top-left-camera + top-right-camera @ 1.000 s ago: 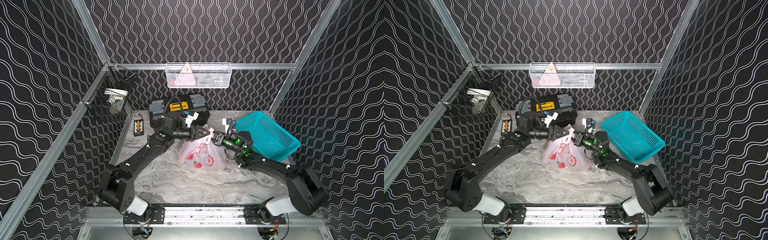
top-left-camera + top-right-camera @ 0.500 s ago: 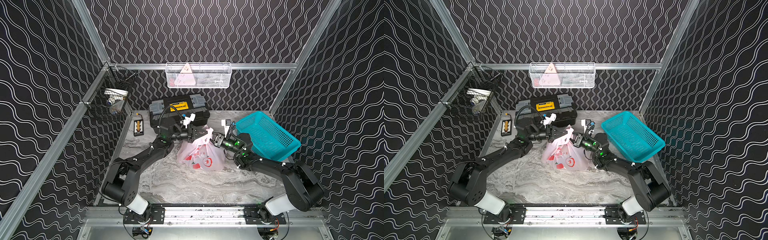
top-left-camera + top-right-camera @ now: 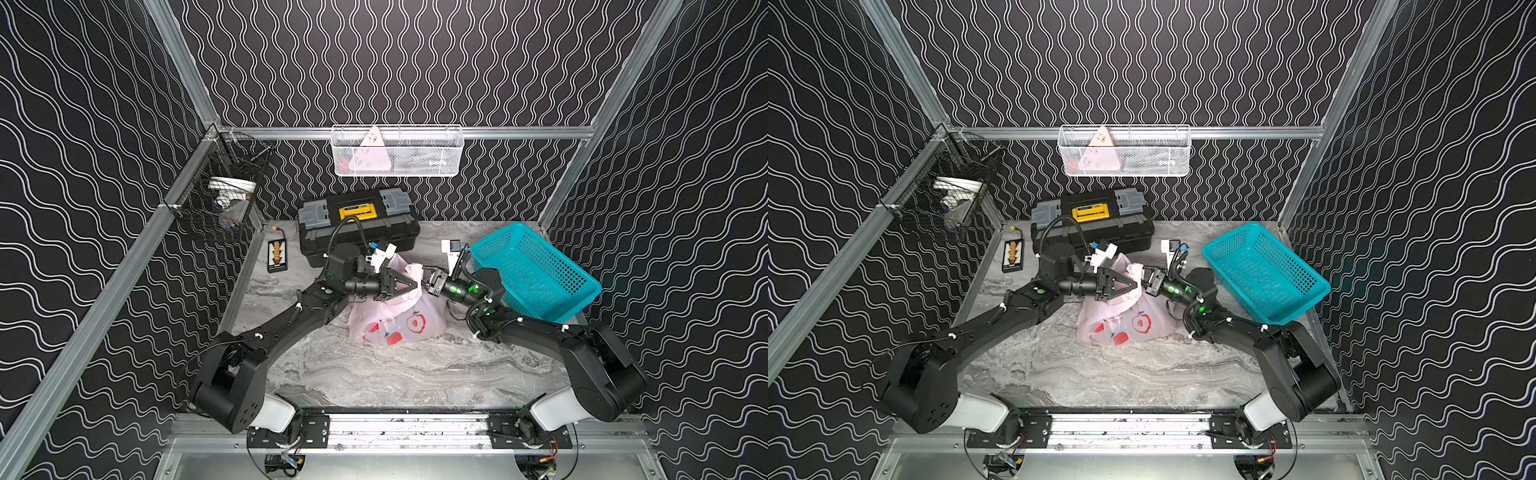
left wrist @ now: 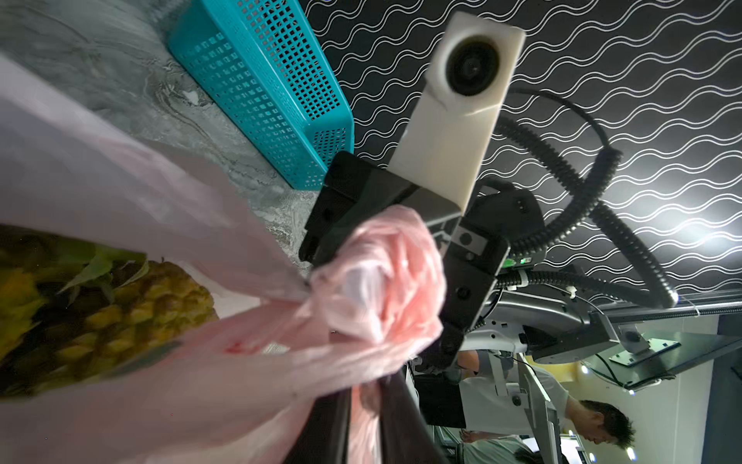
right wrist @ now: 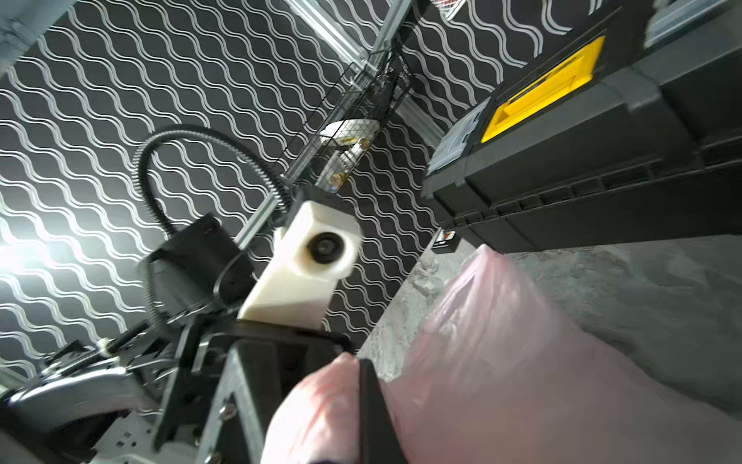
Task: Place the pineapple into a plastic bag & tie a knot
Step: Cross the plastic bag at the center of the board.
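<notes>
The pale-pink plastic bag (image 3: 395,322) with red apple prints sits mid-table, also in the other top view (image 3: 1127,326). The pineapple (image 4: 132,305) lies inside it, yellow-green through the film in the left wrist view. Above the bag's mouth, the handles are bunched into a pink knot (image 4: 381,281). My left gripper (image 3: 412,284) comes from the left, its dark fingers (image 4: 321,434) close together with a pink strip pinched between them. My right gripper (image 3: 425,279) faces it tip to tip, shut on the bunched plastic; pink film lies on both sides of its finger (image 5: 375,422).
A teal perforated basket (image 3: 536,274) stands angled behind the right arm. A black toolbox (image 3: 357,224) sits just behind the bag, with a small black device (image 3: 277,254) to its left. A white mesh basket (image 3: 397,151) and a black wire basket (image 3: 220,208) hang on the walls.
The left arm has folded closer in, and its gripper has dropped slightly toward the front, with its jaws narrowed around the pink strip. The right gripper and the bag have hardly moved.
</notes>
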